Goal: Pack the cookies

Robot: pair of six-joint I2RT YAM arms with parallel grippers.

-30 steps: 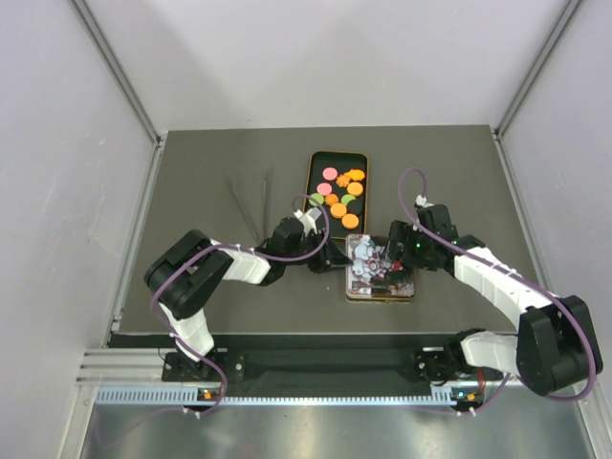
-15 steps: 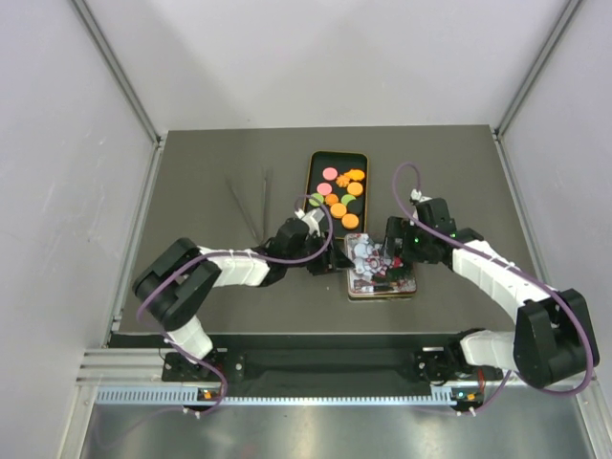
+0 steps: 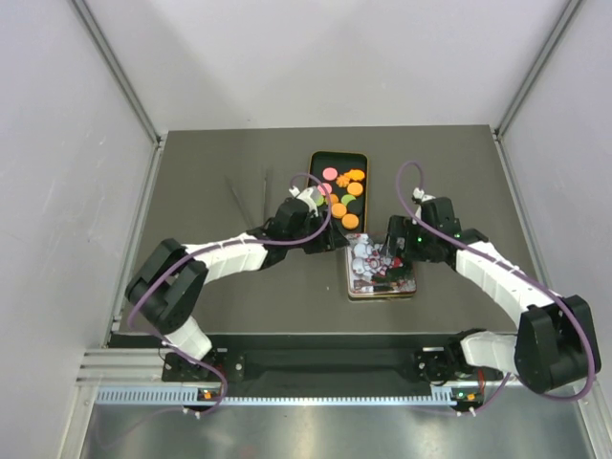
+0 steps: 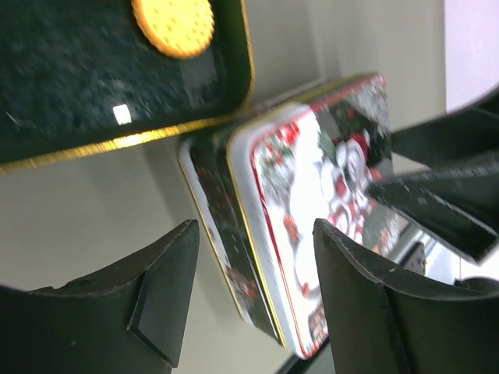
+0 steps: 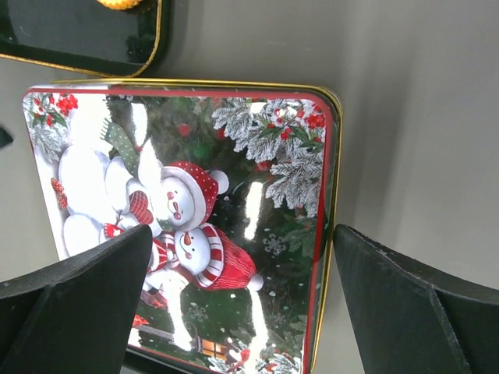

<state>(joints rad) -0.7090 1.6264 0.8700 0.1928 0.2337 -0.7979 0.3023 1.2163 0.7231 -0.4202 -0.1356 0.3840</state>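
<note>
The cookies [image 3: 340, 192], small orange, pink and green discs, lie in an open black tin with a gold rim [image 3: 313, 167] at the table's middle. One orange cookie [image 4: 173, 27] shows in the left wrist view. The tin's snowman lid [image 3: 381, 270] lies just in front of it. My left gripper [image 3: 323, 239] is open and empty, by the lid's left edge [image 4: 257, 226] and the tin's near end. My right gripper [image 3: 392, 251] is open, its left finger over the lid [image 5: 195, 195], the right finger [image 5: 421, 304] just outside its rim.
Thin dark tongs [image 3: 251, 203] lie on the table left of the tin. Grey walls and metal rails close in the table on the left, right and far sides. The right gripper's fingers [image 4: 444, 202] show past the lid in the left wrist view.
My left gripper has moved away from the lid's left side toward the tin's near end. My right gripper has stayed almost still over the lid. The lid and tin have stayed in place.
</note>
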